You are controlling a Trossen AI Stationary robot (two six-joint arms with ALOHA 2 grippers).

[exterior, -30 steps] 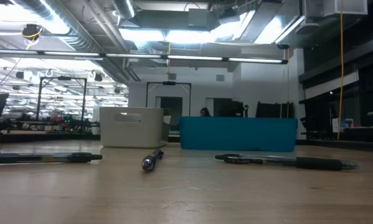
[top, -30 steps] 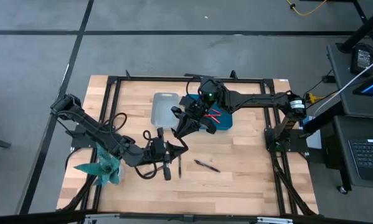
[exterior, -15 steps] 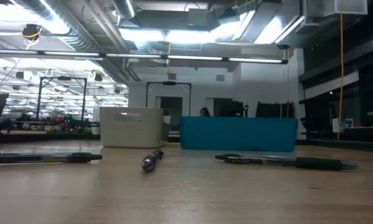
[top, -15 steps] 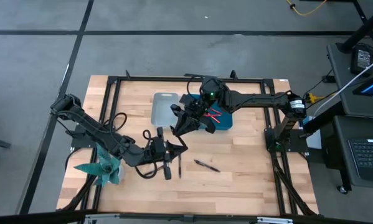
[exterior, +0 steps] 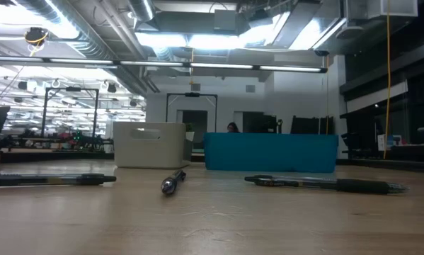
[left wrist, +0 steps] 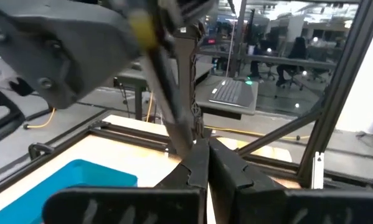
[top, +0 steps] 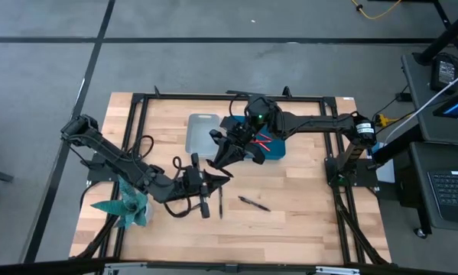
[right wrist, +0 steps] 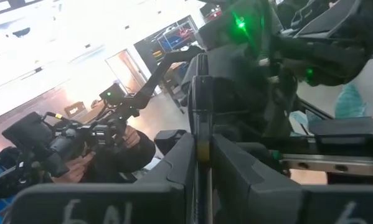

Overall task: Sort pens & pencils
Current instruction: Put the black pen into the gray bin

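Mid-table, the right gripper (top: 227, 155) pinches a pen (right wrist: 202, 134), its tip apparently meeting the closed, empty left gripper (top: 219, 176); blue bin (top: 268, 147) sits behind.
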